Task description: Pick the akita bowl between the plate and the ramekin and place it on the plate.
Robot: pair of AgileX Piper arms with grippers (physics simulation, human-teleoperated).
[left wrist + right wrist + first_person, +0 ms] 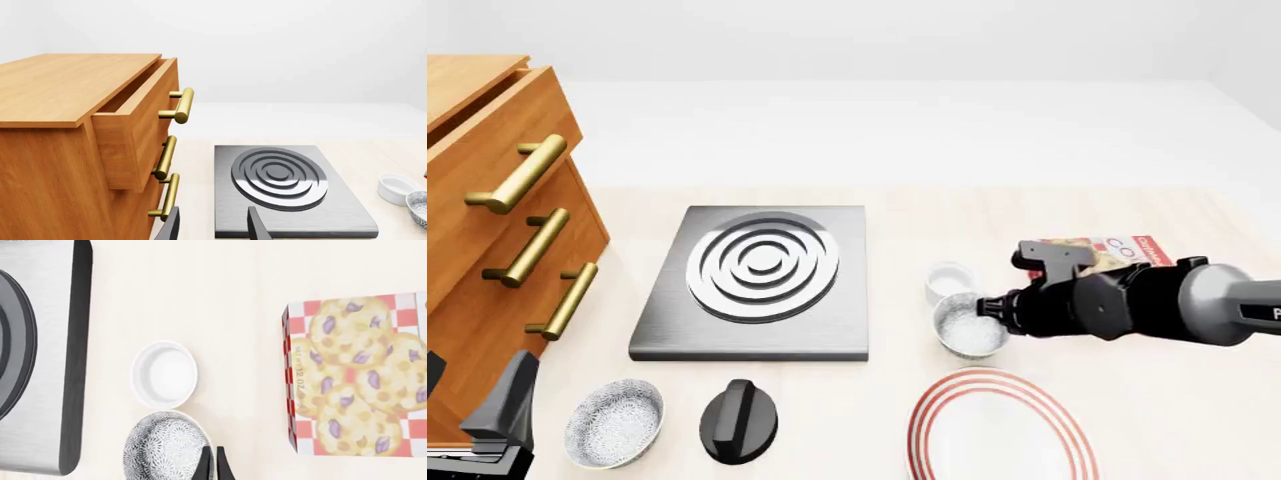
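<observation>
Akita bowl (969, 327) upright on surface (1174, 420), between ramekin (948, 281) beyond it and plate (1001, 428) nearer camera. Right hand (212, 464) at bowl's rim: fingers almost together, rim pinched between them in wrist view. Cookie box (1101, 252) behind right arm. Stove plate (758, 282) left of ramekin. Second speckled bowl (614, 424) and black knob (739, 420) front left. Left hand (212, 226) apart, empty, near drawer cabinet (487, 215).

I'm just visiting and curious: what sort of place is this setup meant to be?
Probably a simulated kitchen counter: a flat stove burner with its black knob, a wooden drawer cabinet, and tableware such as a red-ringed plate and speckled bowls.
</observation>
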